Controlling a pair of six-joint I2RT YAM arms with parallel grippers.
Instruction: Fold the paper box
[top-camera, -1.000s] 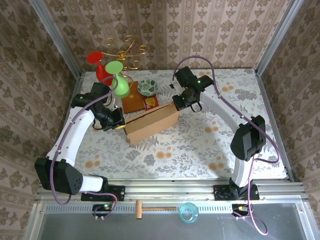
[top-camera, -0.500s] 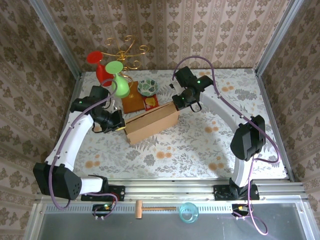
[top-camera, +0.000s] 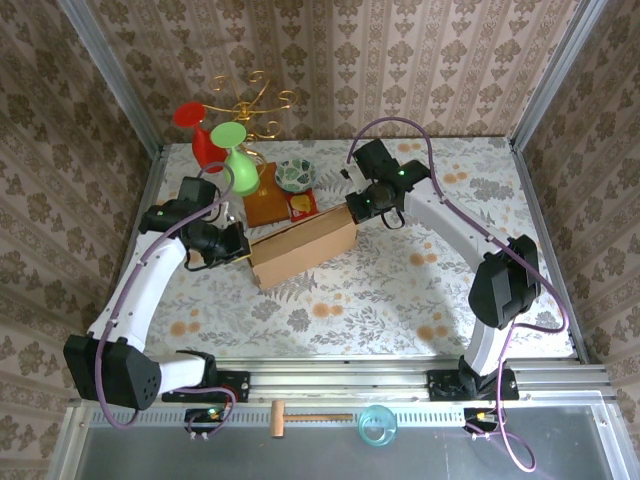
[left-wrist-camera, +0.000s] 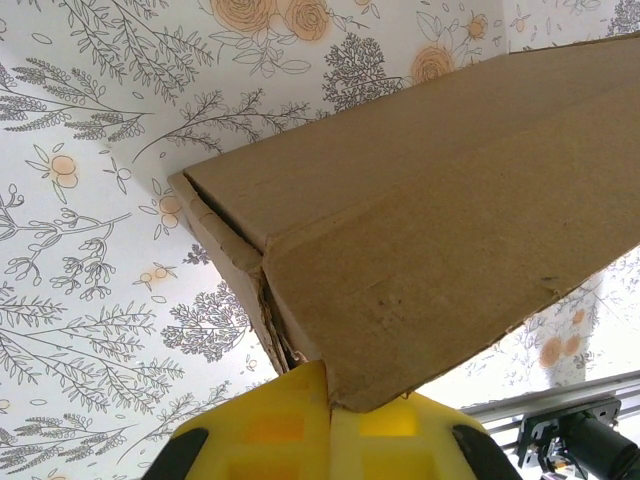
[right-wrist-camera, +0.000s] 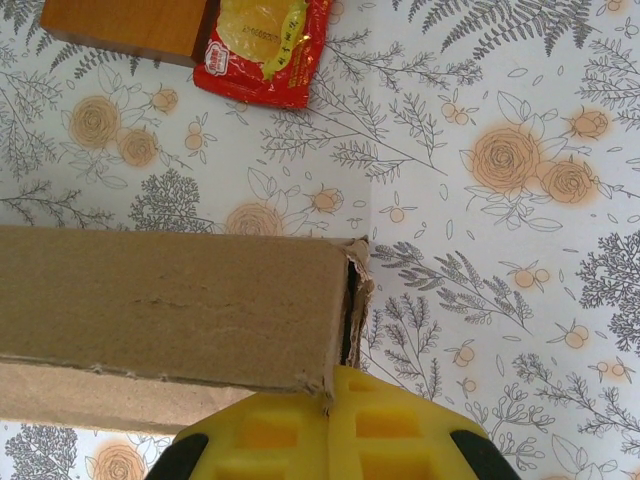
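The paper box (top-camera: 303, 247), a plain brown cardboard mailer folded into a shallow closed shape, lies slanted on the flowered table. My left gripper (top-camera: 243, 252) sits at its near-left end. In the left wrist view the yellow fingers (left-wrist-camera: 270, 425) are shut together, tips against the lowest corner of the box (left-wrist-camera: 450, 200), where a side seam gapes slightly. My right gripper (top-camera: 352, 212) is at the far-right end. Its yellow fingers (right-wrist-camera: 400, 430) are also shut, touching the bottom corner of the box (right-wrist-camera: 170, 300) beside a frayed, slightly open end flap.
Behind the box lie a red snack packet (top-camera: 303, 205) and an orange-brown wooden square (top-camera: 265, 205) under a gold wire stand (top-camera: 255, 100). A patterned bowl (top-camera: 296, 175), a green vase (top-camera: 237, 160) and a red one (top-camera: 195, 125) stand nearby. A hammer (top-camera: 305, 416) and teal ring (top-camera: 377, 425) rest in front.
The left arm's elbow has swung outward to the left and the right arm has shifted slightly right. Both grippers stay at the box's ends; the box has barely moved.
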